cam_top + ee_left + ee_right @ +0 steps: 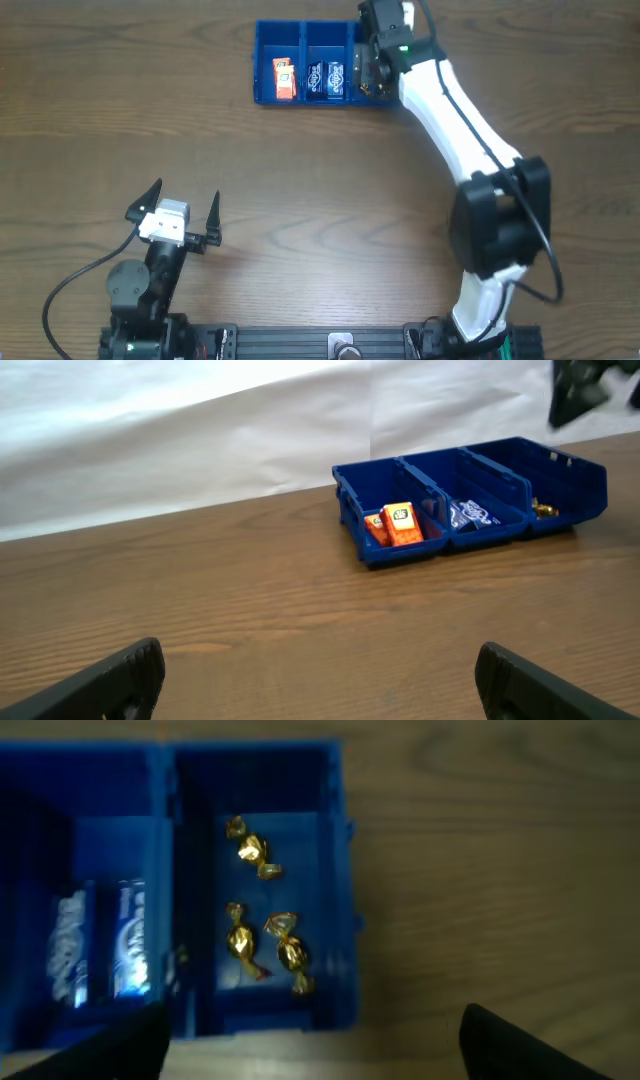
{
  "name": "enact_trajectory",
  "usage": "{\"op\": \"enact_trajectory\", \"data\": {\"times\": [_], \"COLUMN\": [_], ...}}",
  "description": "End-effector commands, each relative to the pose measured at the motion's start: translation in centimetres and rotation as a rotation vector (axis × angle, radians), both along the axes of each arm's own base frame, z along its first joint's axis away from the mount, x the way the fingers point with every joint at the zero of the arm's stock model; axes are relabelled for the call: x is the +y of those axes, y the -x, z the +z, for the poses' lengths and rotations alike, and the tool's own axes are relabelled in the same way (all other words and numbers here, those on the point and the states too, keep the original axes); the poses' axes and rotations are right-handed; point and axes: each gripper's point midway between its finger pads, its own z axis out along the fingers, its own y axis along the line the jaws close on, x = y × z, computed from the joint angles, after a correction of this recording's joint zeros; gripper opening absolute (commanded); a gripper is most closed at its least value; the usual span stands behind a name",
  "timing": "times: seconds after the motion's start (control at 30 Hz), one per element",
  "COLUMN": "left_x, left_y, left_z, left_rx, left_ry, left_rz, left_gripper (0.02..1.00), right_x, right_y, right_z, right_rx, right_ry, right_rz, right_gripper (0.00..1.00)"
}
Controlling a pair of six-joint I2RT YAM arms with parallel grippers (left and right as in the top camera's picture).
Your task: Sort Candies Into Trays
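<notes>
Gold candies lying in the end bin of the tray. Right end effector above that bin, spread wide, holding nothing. Left end effector far from the tray, wide apart, empty. Probably the drop-off step; next, lifting away without bumping the tray.

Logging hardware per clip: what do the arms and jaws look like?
The right arm has white links, a bulky black joint, a black cable and a green light near the wrist. The left arm is black with a pale wrist block, a looping black cable and pointed black jaws.
</notes>
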Motion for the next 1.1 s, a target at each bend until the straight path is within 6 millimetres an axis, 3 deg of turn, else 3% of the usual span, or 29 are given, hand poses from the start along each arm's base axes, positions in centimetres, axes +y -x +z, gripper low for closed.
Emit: {"op": "enact_trajectory", "data": {"times": [0.03, 0.23, 0.4, 0.53, 0.83, 1.1], "left_x": [-0.3, -0.3, -0.3, -0.3, -0.3, -0.3], "left_y": [0.2, 0.2, 0.2, 0.2, 0.2, 0.2], "left_z": [-1.7, -1.7, -1.7, -1.7, -1.7, -1.7], "left_rx": [0.052, 0.052, 0.052, 0.052, 0.052, 0.052], "left_ry": [-0.005, -0.005, -0.005, -0.005, -0.005, -0.005], "left_rz": [-0.019, -0.019, -0.019, -0.019, -0.019, -0.019], "left_gripper": [0.998, 0.998, 0.998, 0.998, 0.998, 0.998], "right_x": [-1.4, -4.5, -8.0, -10.3, -13.2, -13.0], "right_y": [2.0, 3.9, 5.4, 7.3, 12.2, 16.3], "right_z": [6.5, 8.9, 9.4, 8.9, 6.6, 4.5], "right_rx": [-0.088, -0.082, -0.099, -0.113, -0.159, -0.265], "right_ry": [-0.014, -0.021, -0.028, -0.047, -0.055, -0.102], "right_rz": [-0.002, -0.017, -0.085, -0.123, -0.177, -0.155], "right_gripper": [1.0, 1.0, 1.0, 1.0, 1.0, 1.0]}}
